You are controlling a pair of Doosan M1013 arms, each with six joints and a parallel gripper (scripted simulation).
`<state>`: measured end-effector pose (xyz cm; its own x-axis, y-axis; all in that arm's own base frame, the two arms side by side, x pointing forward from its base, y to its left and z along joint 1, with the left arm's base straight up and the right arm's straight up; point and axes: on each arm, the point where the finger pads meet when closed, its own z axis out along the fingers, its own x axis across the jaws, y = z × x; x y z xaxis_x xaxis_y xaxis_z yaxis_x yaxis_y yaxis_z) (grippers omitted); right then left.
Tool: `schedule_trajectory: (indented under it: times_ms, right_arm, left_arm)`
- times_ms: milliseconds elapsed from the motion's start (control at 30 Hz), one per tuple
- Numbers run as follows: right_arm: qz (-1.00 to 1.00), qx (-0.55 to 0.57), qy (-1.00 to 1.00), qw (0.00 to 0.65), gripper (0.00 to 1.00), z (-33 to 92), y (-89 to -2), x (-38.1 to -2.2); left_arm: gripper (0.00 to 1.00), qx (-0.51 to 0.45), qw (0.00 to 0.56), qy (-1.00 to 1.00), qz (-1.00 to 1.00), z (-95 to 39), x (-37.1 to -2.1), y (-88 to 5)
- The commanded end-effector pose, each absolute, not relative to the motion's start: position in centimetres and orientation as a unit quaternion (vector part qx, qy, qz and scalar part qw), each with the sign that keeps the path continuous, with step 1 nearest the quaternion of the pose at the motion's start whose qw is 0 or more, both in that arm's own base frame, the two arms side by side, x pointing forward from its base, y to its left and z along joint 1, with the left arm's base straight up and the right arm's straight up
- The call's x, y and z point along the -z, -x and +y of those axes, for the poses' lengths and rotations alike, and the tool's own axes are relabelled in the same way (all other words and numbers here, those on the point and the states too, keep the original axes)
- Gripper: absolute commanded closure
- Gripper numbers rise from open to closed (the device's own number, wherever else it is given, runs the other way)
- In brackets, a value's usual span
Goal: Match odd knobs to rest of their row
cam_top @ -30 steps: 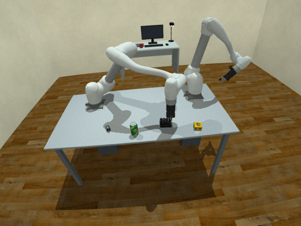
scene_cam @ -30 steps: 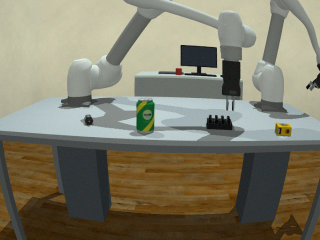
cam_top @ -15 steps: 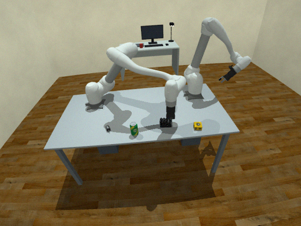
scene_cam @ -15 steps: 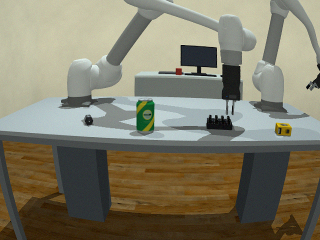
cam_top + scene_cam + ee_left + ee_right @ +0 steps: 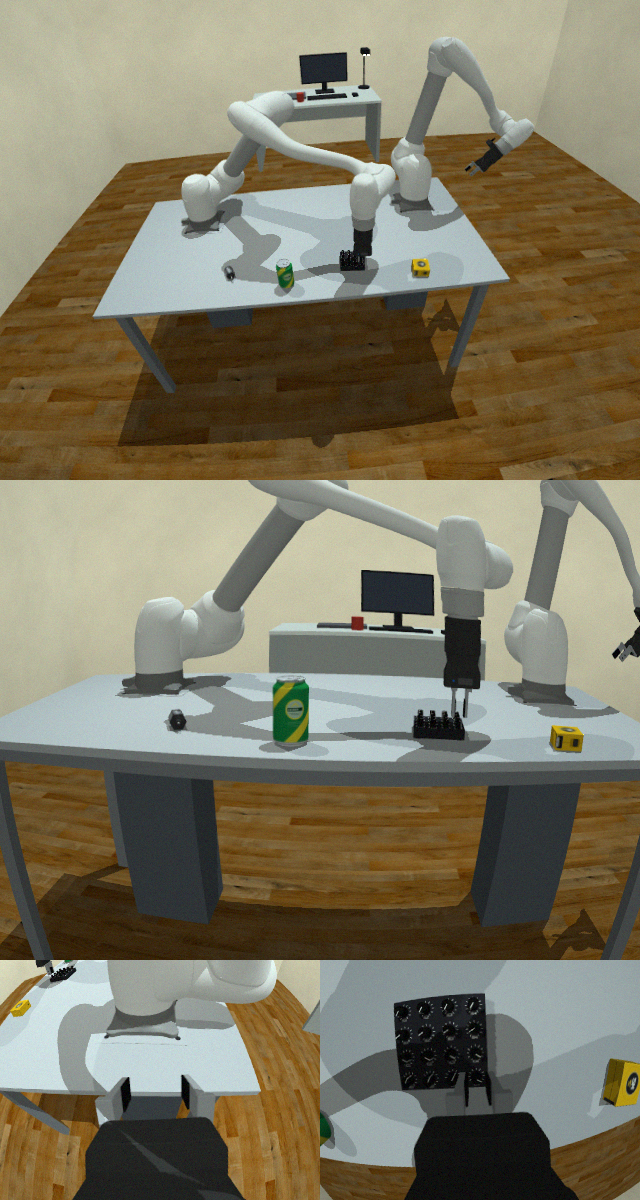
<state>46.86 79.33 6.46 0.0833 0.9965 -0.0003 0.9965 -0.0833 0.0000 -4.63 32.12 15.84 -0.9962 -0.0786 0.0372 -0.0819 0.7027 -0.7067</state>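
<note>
- Because one corner knob (image 5: pixel 477 1077) seems turned wrong, the right gripper (image 5: pixel 459 716) (image 5: pixel 476 1082) is part-open and empty near it.
- Far away, the left gripper (image 5: pixel 470 169) (image 5: pixel 619 654) (image 5: pixel 155 1086) waits wide open.

One right end effector (image 5: pixel 363 253) (image 5: pixel 459 713) (image 5: pixel 49 968) (image 5: pixel 477 1086), lowered (fingers downward) nearer the knob box (image 5: pixel 352 264) (image 5: pixel 438 731) (image 5: pixel 63 975) (image 5: pixel 440 1044).
</note>
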Motion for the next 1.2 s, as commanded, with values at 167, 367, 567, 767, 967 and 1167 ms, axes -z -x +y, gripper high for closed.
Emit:
schedule_trajectory:
  times_ms: [167, 367, 567, 767, 967, 1167]
  right_arm:
    - [0.677, -0.001, -0.736, 0.000, 0.54, 79.38, -46.87, -6.34]
    - [0.677, -0.001, -0.736, 0.000, 0.54, 79.38, -46.87, -6.27]
    - [0.677, -0.001, -0.736, 0.000, 0.54, 79.38, -46.87, -6.26]
    - [0.677, -0.001, -0.736, 0.000, 0.54, 79.38, -46.87, -6.26]
    - [0.677, -0.001, -0.736, 0.000, 0.54, 79.38, -46.87, -6.22]
    - [0.677, -0.001, -0.736, 0.000, 0.54, 79.38, -46.87, -5.76]
  left_arm:
    - [0.00, -0.383, 0.002, -0.043, -0.923, 32.15, -15.88, 4.64]
    - [0.00, -0.383, 0.002, -0.043, -0.923, 32.15, -15.88, 4.64]
    - [0.00, -0.383, 0.002, -0.043, -0.923, 32.15, -15.88, 4.64]
    - [0.00, -0.383, 0.002, -0.043, -0.923, 32.15, -15.88, 4.64]
    - [0.00, -0.383, 0.002, -0.043, -0.923, 32.15, -15.88, 4.64]
    - [0.00, -0.383, 0.002, -0.043, -0.923, 32.15, -15.88, 4.64]
